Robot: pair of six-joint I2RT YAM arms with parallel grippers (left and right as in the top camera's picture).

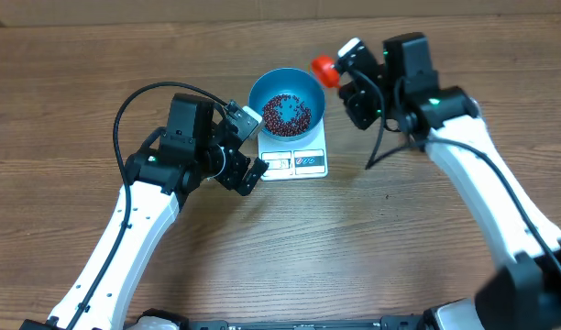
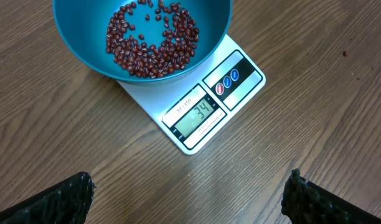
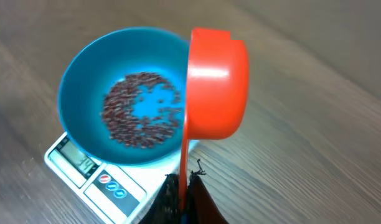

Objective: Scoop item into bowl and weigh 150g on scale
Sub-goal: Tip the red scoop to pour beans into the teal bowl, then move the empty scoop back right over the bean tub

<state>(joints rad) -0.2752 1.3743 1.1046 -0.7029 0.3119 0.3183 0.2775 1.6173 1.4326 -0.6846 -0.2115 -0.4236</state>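
The blue bowl (image 1: pixel 287 104) stands on the white scale (image 1: pixel 299 163) and holds a thin layer of red-brown beans (image 1: pixel 287 114), the item. The scale's display (image 2: pixel 197 118) is lit. My right gripper (image 3: pixel 184 186) is shut on the thin handle of an orange scoop (image 3: pixel 216 87), which hangs tipped on its side just right of the bowl's rim (image 3: pixel 178 43). The scoop (image 1: pixel 325 69) shows at the bowl's upper right from overhead. My left gripper (image 2: pixel 189 196) is open over bare table, just short of the scale's front edge, with nothing between its fingers (image 2: pixel 60 199).
Wooden table (image 1: pixel 372 238) all around. A single stray bean (image 2: pixel 344 53) lies on the table to the right of the scale. A black cable (image 1: pixel 386 147) loops below the right arm.
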